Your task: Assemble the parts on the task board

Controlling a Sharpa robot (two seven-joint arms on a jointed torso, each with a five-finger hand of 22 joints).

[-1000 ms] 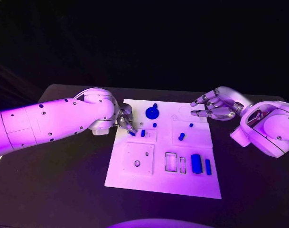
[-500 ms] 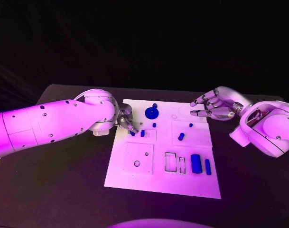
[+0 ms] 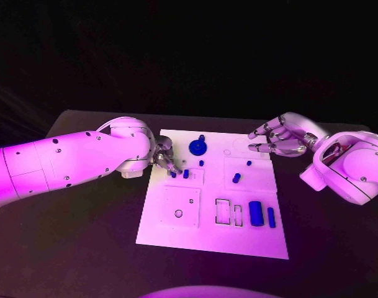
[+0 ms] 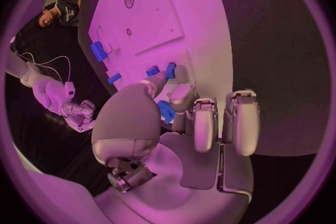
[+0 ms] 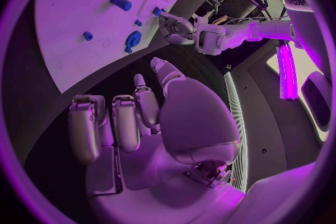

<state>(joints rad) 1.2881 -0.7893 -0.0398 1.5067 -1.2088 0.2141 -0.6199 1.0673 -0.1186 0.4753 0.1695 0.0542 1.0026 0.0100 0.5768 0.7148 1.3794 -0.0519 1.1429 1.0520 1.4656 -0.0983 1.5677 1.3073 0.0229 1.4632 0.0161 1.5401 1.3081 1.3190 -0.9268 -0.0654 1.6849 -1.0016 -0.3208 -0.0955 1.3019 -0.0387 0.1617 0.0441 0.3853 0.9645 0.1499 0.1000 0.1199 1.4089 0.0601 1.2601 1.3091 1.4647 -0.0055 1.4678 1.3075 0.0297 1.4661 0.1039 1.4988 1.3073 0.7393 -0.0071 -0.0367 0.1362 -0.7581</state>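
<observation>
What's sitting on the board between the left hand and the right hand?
In the head view, the blue round gear-like part lies on the task board between the left hand and the right hand, with a small blue peg just below it.

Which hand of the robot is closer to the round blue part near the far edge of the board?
Left. The left hand sits just beside the round blue part, while the right hand hovers farther off.

White task board (image 3: 208, 239) lies flat, small blue parts (image 3: 257, 213) scattered on it.
</observation>
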